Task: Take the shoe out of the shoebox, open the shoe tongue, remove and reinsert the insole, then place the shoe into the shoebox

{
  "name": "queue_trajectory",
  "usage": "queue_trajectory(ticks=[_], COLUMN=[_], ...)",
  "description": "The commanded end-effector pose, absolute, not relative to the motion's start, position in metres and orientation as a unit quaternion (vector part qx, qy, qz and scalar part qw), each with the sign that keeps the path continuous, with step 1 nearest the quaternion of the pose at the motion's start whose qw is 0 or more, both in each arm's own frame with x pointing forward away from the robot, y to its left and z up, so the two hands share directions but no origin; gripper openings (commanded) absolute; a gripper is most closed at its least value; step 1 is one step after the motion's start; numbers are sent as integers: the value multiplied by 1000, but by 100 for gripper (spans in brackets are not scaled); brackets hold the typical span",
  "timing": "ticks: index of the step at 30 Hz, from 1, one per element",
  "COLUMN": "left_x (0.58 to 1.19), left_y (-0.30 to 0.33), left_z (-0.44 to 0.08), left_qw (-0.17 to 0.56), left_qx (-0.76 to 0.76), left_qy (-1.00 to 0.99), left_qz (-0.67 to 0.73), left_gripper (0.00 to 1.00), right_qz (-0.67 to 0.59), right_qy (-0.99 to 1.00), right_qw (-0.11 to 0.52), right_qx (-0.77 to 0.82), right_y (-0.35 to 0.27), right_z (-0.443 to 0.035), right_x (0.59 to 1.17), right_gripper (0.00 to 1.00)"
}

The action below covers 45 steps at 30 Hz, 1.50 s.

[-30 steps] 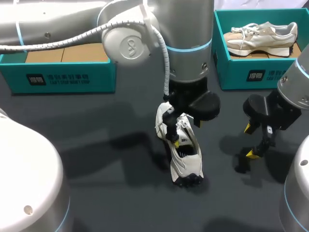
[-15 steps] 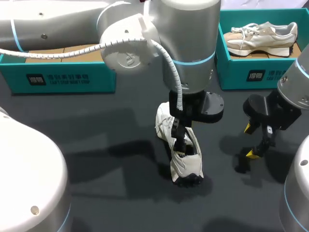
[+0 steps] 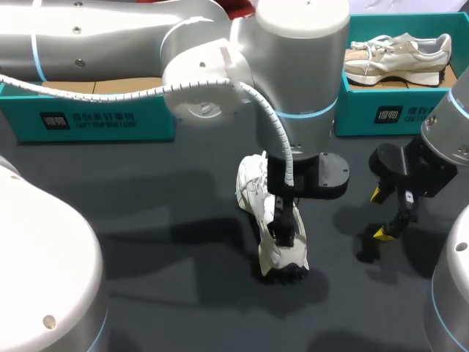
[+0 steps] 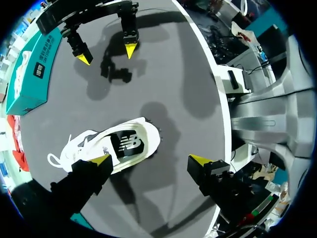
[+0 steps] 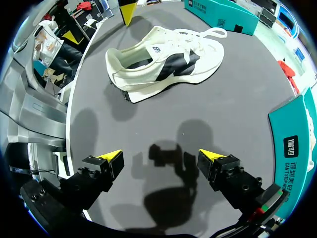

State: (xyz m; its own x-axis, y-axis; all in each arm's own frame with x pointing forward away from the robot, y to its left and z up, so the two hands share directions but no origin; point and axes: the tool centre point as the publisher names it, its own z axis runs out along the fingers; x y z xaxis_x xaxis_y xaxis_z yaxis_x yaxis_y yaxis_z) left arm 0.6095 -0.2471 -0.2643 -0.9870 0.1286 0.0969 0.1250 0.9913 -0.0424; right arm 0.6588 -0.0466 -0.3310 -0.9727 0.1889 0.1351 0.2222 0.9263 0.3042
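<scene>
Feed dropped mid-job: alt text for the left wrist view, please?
A white shoe sits on the dark table under the open left gripper, one yellow tip at its opening, the other clear of its heel. Ahead, the right gripper hangs open over the table, a teal shoebox beside it.

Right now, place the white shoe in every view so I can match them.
Head view: shoe mid-table, under the left arm's wrist.
Left wrist view: shoe under the left gripper, by one fingertip.
Right wrist view: shoe ahead of the right gripper, apart.
Shared landmark: the right gripper, in all three.
</scene>
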Motion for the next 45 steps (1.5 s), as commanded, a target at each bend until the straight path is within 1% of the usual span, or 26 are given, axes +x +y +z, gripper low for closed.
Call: queue_trajectory(ticks=[1, 11, 23, 30, 38, 45], left_x=[610, 599, 583, 581, 580, 580], left_y=[-259, -268, -266, -263, -260, -261], left_z=[-283, -312, -331, -343, -354, -366], left_qw=[46, 36, 28, 35, 30, 26], left_qx=[-39, -16, 18, 37, 57, 67], left_qy=[-998, -999, -999, -998, -997, -997], left_qz=[12, 23, 28, 36, 43, 36], left_gripper=[100, 100, 100, 100, 92, 87], right_qz=[-160, -160, -160, -160, -160, -160], right_qy=[-980, -980, -980, -980, -980, -980], right_qw=[50, 50, 50, 50, 50, 50], right_qx=[-105, -105, -105, -105, -105, -105], right_y=[-46, -46, -46, -46, -46, -46], right_z=[-332, -332, -332, -332, -332, -332], right_x=[657, 657, 657, 657, 657, 657], right_gripper=[100, 100, 100, 100, 100, 100])
